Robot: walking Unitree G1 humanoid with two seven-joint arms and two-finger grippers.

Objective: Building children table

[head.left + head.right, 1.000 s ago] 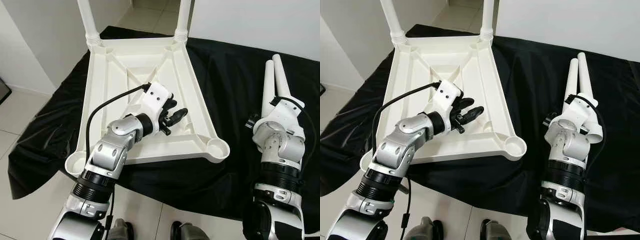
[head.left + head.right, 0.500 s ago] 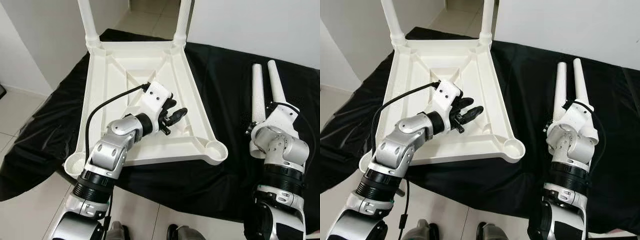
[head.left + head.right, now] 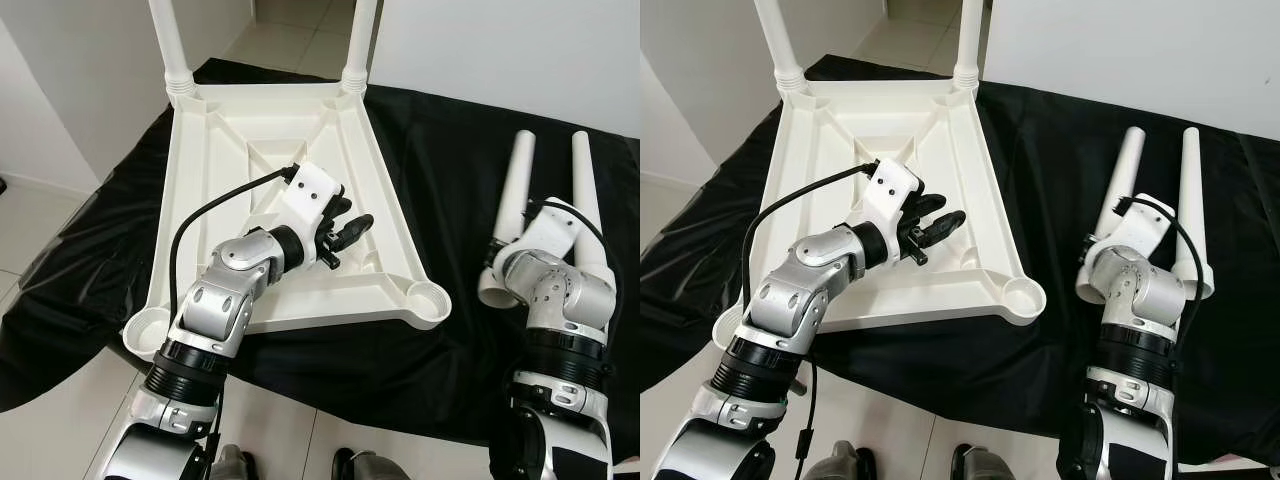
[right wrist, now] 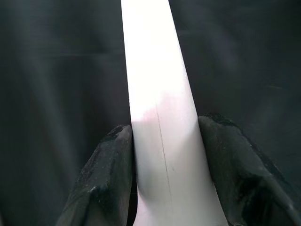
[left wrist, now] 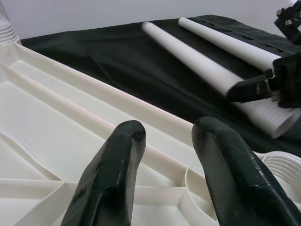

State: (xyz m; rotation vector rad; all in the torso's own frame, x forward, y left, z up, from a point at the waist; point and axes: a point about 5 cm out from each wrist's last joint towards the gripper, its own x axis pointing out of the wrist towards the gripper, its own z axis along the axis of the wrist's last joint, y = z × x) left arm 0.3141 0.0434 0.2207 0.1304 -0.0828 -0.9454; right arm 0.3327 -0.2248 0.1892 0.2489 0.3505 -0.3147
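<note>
- Right pincer (image 4: 164, 155) clamps a white table leg (image 4: 155, 94), over black cloth (image 3: 450, 140).
- Left pincer (image 5: 169, 160) gapes empty above the upturned tabletop (image 3: 250, 130).

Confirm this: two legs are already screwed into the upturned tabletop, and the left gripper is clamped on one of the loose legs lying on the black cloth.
Wrong arm. The right gripper is clamped on a loose leg, as the right wrist view shows. The left gripper hovers open over the upturned tabletop. Two legs are indeed screwed in.
</note>
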